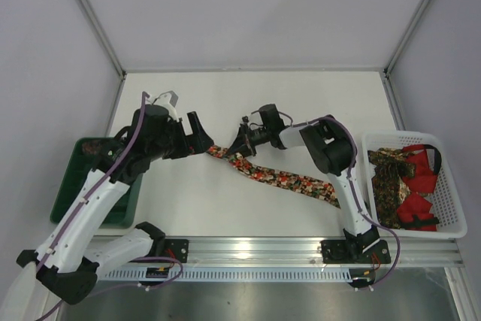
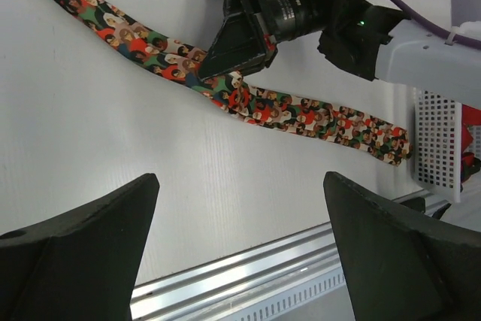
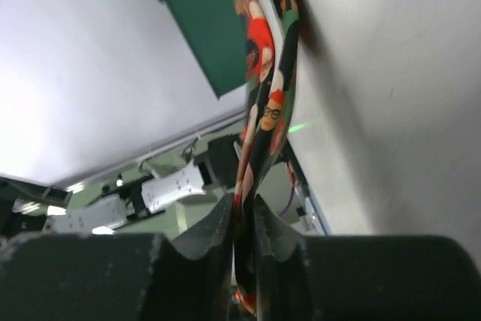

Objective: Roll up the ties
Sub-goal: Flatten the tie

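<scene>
A long patterned tie [image 1: 285,178] lies slantwise on the white table, its narrow end toward the left arm and its other end near the right arm's base. My right gripper [image 1: 239,148] is shut on the tie near that left part, and in the right wrist view the fabric [image 3: 263,110] is pinched edge-on between the jaws [image 3: 244,219]. From the left wrist view the tie [image 2: 301,114] and the right gripper [image 2: 209,74] show beyond my left gripper [image 2: 240,246]. My left gripper [image 1: 203,140] hangs open over the tie's left end, holding nothing.
A white basket [image 1: 451,186] at the right edge holds more ties [image 1: 387,178] and red fabric. A green tray [image 1: 71,182] sits at the left edge, partly under the left arm. A metal rail [image 1: 248,247] runs along the near edge.
</scene>
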